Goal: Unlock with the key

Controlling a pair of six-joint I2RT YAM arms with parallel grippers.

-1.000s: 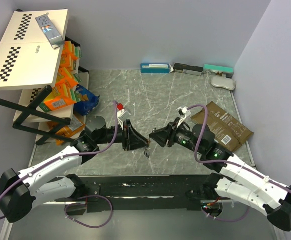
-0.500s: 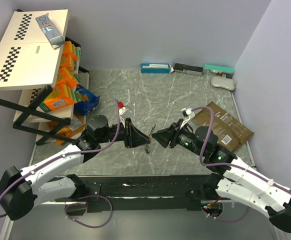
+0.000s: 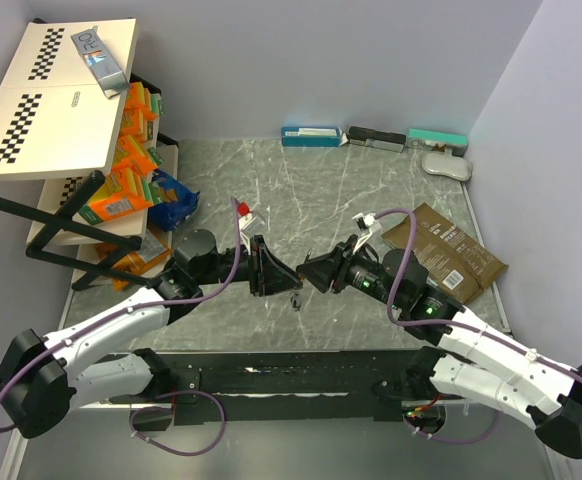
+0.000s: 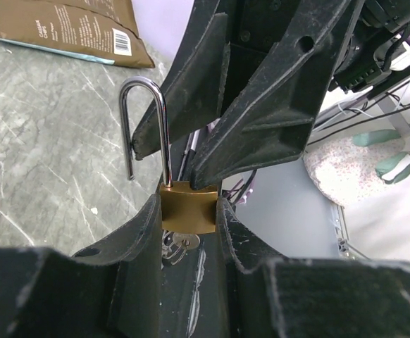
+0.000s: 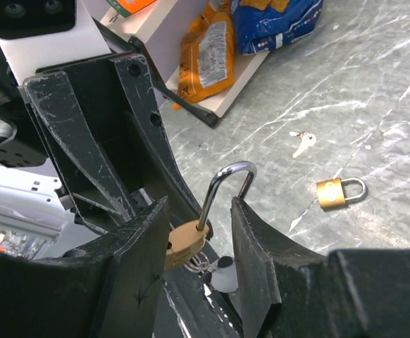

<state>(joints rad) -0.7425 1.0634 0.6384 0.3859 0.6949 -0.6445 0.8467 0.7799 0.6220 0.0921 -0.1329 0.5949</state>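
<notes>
My left fingers (image 4: pixel 138 236) are closed on the small brass padlock (image 4: pixel 187 206), one pad pressing each flat side of its body, so the lock sits upright in the narrow gap between them. Its silver steel shackle (image 5: pixel 234 167) stands above the body with the short leg hanging free of its hole. That means the lock is already open. A silver key (image 4: pixel 179 243) shows just beneath the body, at the keyhole end; how deep it sits I cannot tell.

My right fingers (image 5: pixel 138 246) stand partly open, facing the left ones tip to tip. They straddle the shackle, one on each side of it. There is a visible gap between them, and I cannot tell whether either pad touches the steel. Nothing is gripped on that side.

From the top view the two sets of fingers meet over the front middle of the grey marbled worktop (image 3: pixel 311 190), with the padlock held up off its surface.

Down on the worktop, in the right wrist view, lie a second brass padlock (image 5: pixel 339 191), whose shackle looks closed, and near it a loose silver key (image 5: pixel 303 141). A brown flat pouch (image 3: pixel 451 250) lies beyond my right arm. At the left stands a white shelf rack (image 3: pixel 46 235) stuffed with orange packets (image 3: pixel 131 170), with a blue bag (image 3: pixel 174 200) beside them.
</notes>
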